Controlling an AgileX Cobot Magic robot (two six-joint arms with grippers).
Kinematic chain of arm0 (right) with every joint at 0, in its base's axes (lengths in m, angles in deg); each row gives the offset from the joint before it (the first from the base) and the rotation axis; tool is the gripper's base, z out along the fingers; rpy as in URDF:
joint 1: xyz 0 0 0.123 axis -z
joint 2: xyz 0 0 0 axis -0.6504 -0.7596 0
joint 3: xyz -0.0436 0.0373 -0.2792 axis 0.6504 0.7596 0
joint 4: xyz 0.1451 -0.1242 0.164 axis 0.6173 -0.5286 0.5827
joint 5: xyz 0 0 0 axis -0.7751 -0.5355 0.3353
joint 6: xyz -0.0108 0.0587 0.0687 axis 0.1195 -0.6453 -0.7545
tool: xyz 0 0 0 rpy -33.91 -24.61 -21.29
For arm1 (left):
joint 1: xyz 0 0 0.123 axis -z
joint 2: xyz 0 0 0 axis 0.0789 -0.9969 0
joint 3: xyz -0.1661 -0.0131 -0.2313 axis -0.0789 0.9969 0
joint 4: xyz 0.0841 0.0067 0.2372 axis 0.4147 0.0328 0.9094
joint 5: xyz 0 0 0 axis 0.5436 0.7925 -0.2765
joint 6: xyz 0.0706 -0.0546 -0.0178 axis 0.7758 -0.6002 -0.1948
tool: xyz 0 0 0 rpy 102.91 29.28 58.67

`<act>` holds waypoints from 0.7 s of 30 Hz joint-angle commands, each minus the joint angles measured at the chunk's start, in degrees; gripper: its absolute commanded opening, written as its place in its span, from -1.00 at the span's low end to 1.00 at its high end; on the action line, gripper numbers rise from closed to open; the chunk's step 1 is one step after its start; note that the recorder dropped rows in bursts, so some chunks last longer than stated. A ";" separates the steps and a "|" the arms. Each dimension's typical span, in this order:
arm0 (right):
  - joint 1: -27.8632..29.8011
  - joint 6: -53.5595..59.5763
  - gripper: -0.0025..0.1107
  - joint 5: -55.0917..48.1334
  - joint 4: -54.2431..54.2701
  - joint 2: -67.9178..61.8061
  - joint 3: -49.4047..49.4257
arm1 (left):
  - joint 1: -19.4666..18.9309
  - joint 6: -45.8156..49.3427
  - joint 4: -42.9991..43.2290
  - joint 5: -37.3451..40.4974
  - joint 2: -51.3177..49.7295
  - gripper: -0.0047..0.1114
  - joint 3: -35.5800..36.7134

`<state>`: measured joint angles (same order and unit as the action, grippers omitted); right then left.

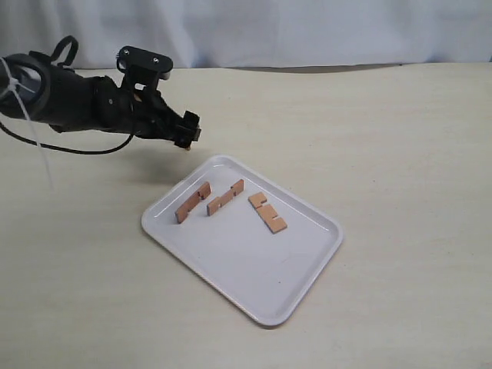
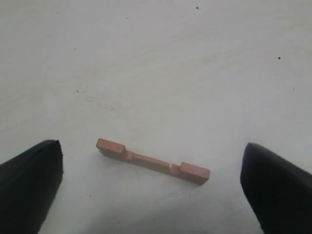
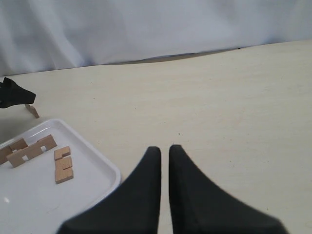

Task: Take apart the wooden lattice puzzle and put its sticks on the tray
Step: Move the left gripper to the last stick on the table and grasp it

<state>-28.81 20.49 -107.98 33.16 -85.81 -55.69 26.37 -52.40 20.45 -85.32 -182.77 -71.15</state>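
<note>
No assembled lattice puzzle shows, only single sticks. Three reddish-brown notched sticks lie on the white tray [image 1: 254, 284]: one at the left [image 1: 192, 202], one in the middle [image 1: 225, 197], one at the right [image 1: 267, 211]. A fourth stick [image 2: 152, 161] lies flat on the bare table just beyond the tray's far corner. My left gripper [image 2: 152, 147] hovers over it, open, with one finger off each end of the stick. The exterior view shows that gripper [image 1: 188, 127] pointing right and slantwise down beyond the tray's far corner. My right gripper [image 3: 165, 148] is shut and empty above the table, near the tray [image 3: 29, 204].
The beige table runs wide on all sides of the tray. A pale cloth backdrop hangs behind the table's far edge [image 1: 323, 68]. A black cable [image 1: 77, 150] trails from the left arm. The right arm is outside the exterior view.
</note>
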 commanded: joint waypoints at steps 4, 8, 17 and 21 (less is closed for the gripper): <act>-0.11 -0.01 -0.85 0.00 0.01 -0.36 0.17 | 0.51 2.76 4.68 10.46 -0.56 0.66 -5.00; -0.11 -0.01 -0.85 0.00 0.01 -0.36 0.17 | -0.48 2.85 7.53 11.02 -0.56 0.66 -5.28; -0.11 -0.01 -0.85 0.00 0.01 -0.36 0.17 | -2.59 5.88 6.88 12.56 -0.56 0.66 -6.78; -0.11 -0.01 -0.85 0.00 0.01 -0.36 0.17 | -2.59 6.14 6.58 12.44 -0.56 0.66 -6.78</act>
<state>-28.81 20.49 -107.98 33.16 -85.81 -55.69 23.79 -46.72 27.62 -72.54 -183.20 -77.67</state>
